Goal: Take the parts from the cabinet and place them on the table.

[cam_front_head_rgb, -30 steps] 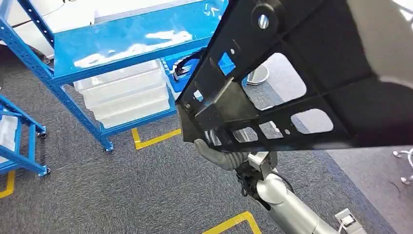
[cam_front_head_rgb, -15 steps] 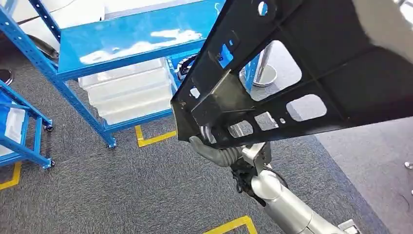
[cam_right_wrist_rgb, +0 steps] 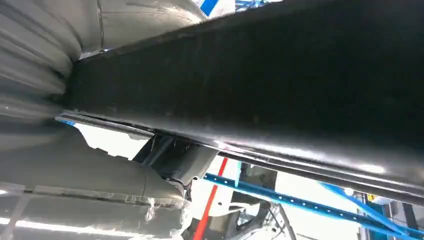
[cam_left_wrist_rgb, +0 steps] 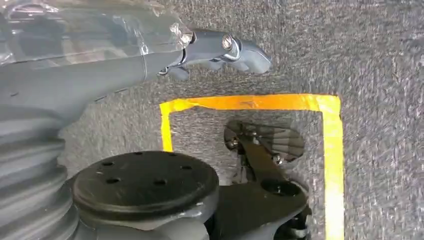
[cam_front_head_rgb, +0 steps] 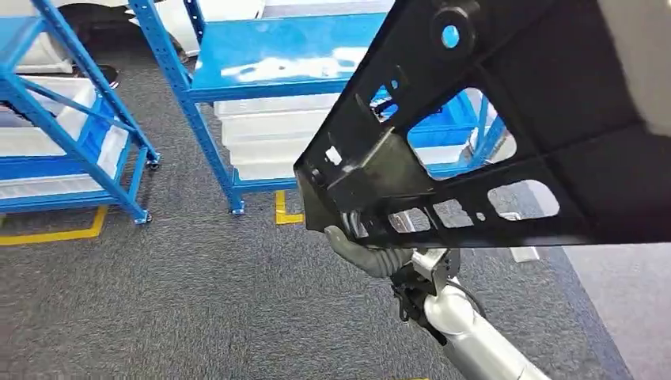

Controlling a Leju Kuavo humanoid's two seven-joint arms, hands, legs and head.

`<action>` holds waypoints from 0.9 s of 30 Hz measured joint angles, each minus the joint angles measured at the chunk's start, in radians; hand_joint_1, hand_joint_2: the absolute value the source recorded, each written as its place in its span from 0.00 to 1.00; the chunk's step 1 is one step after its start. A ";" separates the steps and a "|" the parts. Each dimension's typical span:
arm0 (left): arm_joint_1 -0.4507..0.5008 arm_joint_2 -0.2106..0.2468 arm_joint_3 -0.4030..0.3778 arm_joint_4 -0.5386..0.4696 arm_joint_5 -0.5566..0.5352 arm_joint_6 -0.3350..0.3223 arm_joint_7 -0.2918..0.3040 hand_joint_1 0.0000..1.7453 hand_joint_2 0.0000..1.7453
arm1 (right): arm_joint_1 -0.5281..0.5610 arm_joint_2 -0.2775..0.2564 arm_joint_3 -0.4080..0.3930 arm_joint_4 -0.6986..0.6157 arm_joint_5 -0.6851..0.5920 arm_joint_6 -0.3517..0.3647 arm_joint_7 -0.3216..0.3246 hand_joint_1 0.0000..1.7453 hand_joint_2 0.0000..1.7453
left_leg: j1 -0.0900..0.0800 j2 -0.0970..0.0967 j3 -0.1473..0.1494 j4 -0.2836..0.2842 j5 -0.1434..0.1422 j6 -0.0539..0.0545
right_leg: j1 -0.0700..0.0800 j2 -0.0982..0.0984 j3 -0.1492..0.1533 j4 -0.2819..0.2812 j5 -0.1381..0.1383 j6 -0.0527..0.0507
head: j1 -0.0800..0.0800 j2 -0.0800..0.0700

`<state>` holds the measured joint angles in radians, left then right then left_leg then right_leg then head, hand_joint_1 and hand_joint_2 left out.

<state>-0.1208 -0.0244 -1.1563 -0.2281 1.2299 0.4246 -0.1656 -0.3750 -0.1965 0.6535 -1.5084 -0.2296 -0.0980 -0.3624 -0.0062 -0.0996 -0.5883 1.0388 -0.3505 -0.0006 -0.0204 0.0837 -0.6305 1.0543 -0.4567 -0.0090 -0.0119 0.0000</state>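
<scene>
Grey carpet [cam_front_head_rgb: 182,301] with yellow tape lines is spreading under blue steel shelving [cam_front_head_rgb: 261,71] at the far side. The right hand [cam_front_head_rgb: 368,252] is curling its fingers under the near-left end of a large black metal panel [cam_front_head_rgb: 506,119], which is riding high across the right of the scene. The left hand [cam_left_wrist_rgb: 220,50] is hanging over the floor, fingers apart, holding nothing. The panel looks stiff, heavy, smooth and pierced with cutouts; a one-ended hold is probably leaving it prone to swinging.
</scene>
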 joint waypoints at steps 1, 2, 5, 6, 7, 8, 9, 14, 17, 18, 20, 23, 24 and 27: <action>0.000 0.000 0.000 0.000 -0.002 0.000 0.001 0.00 1.00 | -0.001 0.000 0.000 0.000 0.001 -0.001 0.000 1.00 1.00 | 0.007 -0.012 -0.006 -0.001 0.002 -0.006 | 0.005 -0.010 0.001 -0.004 -0.008 -0.001 | 0.002 0.000; 0.003 0.000 -0.001 0.000 -0.005 0.000 0.002 0.00 1.00 | -0.001 -0.001 -0.001 0.000 0.002 -0.003 0.000 1.00 1.00 | 0.013 -0.018 -0.009 -0.002 0.002 -0.012 | 0.009 -0.018 0.002 -0.005 -0.009 -0.004 | 0.002 0.000; 0.005 0.000 -0.002 0.000 -0.008 0.000 0.003 0.00 1.00 | -0.001 0.000 -0.004 -0.002 0.006 -0.013 0.001 1.00 1.00 | 0.006 0.018 -0.010 0.020 -0.015 -0.031 | 0.000 -0.051 0.019 -0.025 -0.008 -0.018 | 0.007 0.000; 0.002 0.000 -0.002 0.000 -0.010 -0.001 0.003 0.00 1.00 | 0.000 0.000 -0.005 -0.003 0.008 -0.018 0.000 1.00 1.00 | 0.005 0.057 -0.034 0.068 -0.045 -0.036 | 0.000 -0.064 0.024 -0.027 -0.011 -0.026 | -0.010 0.000; 0.000 0.001 -0.002 0.000 -0.013 -0.003 0.003 0.00 1.00 | 0.002 -0.001 -0.006 -0.004 0.010 -0.023 0.001 1.00 1.00 | 0.011 0.073 -0.070 0.137 -0.077 -0.041 | 0.001 -0.076 0.027 -0.027 -0.013 -0.029 | -0.018 0.000; -0.001 0.000 -0.003 0.000 -0.016 -0.004 0.004 0.00 1.00 | 0.007 -0.001 -0.007 -0.004 0.013 -0.030 0.004 1.00 1.00 | 0.016 0.081 -0.112 0.215 -0.107 -0.046 | 0.002 -0.091 0.031 -0.027 -0.017 -0.032 | -0.022 0.000; 0.000 0.000 -0.004 0.000 -0.018 -0.006 0.004 0.00 1.00 | 0.014 -0.001 -0.008 -0.005 0.014 -0.034 0.005 1.00 1.00 | 0.021 0.085 -0.143 0.269 -0.119 -0.050 | 0.002 -0.104 0.033 -0.026 -0.021 -0.031 | -0.027 0.000; 0.002 0.001 -0.017 0.000 -0.019 -0.007 0.004 0.00 1.00 | 0.030 -0.002 -0.011 -0.016 0.017 -0.038 0.008 1.00 1.00 | 0.027 0.154 -0.028 0.020 0.033 -0.049 | -0.001 -0.154 0.057 -0.025 -0.039 -0.015 | -0.050 0.000; -0.001 0.001 -0.018 0.000 -0.018 -0.007 0.006 0.00 1.00 | 0.032 -0.003 -0.015 -0.019 0.017 -0.037 0.010 1.00 1.00 | 0.013 0.150 -0.031 -0.002 0.024 -0.030 | 0.007 -0.179 0.064 -0.026 -0.046 0.002 | -0.047 0.000; 0.001 0.002 -0.018 0.000 -0.018 -0.007 0.006 0.00 1.00 | 0.032 -0.002 -0.015 -0.021 0.017 -0.035 0.010 1.00 1.00 | 0.009 0.138 -0.034 -0.002 0.024 -0.024 | 0.006 -0.191 0.067 -0.031 -0.046 0.008 | -0.045 0.000; 0.003 0.001 -0.019 0.000 -0.018 -0.007 0.007 0.00 1.00 | 0.031 -0.003 -0.018 -0.025 0.019 -0.034 0.011 1.00 1.00 | 0.018 0.117 -0.026 -0.017 0.033 -0.008 | -0.002 -0.167 0.072 -0.021 -0.063 0.022 | -0.039 0.000; -0.001 0.002 -0.021 0.000 -0.018 -0.007 0.007 0.00 1.00 | 0.037 -0.003 -0.021 -0.027 0.020 -0.034 0.012 1.00 1.00 | 0.015 0.083 -0.025 -0.019 0.034 0.005 | -0.002 -0.097 -0.021 0.171 -0.163 0.017 | -0.013 0.000; -0.001 0.002 -0.021 0.000 -0.018 -0.007 0.007 0.00 1.00 | 0.041 -0.003 -0.021 -0.027 0.020 -0.034 0.012 1.00 1.00 | 0.012 0.070 -0.025 -0.018 0.033 0.007 | -0.001 -0.091 -0.057 0.237 -0.183 0.017 | -0.007 0.000; 0.002 0.002 -0.023 0.000 -0.018 -0.007 0.008 0.00 1.00 | 0.046 -0.006 -0.021 -0.027 0.020 -0.034 0.013 1.00 1.00 | 0.008 0.028 -0.021 -0.013 0.030 0.009 | 0.003 -0.084 -0.061 0.202 -0.113 0.009 | 0.005 0.000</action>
<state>-0.1188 -0.0229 -1.1795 -0.2281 1.2119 0.4173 -0.1572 -0.3294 -0.2029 0.6321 -1.5354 -0.2098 -0.1316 -0.3498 0.0014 -0.0718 -0.6092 1.0256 -0.3207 0.0085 -0.0175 -0.0004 -0.6920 1.2562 -0.5692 0.0001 -0.0068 0.0000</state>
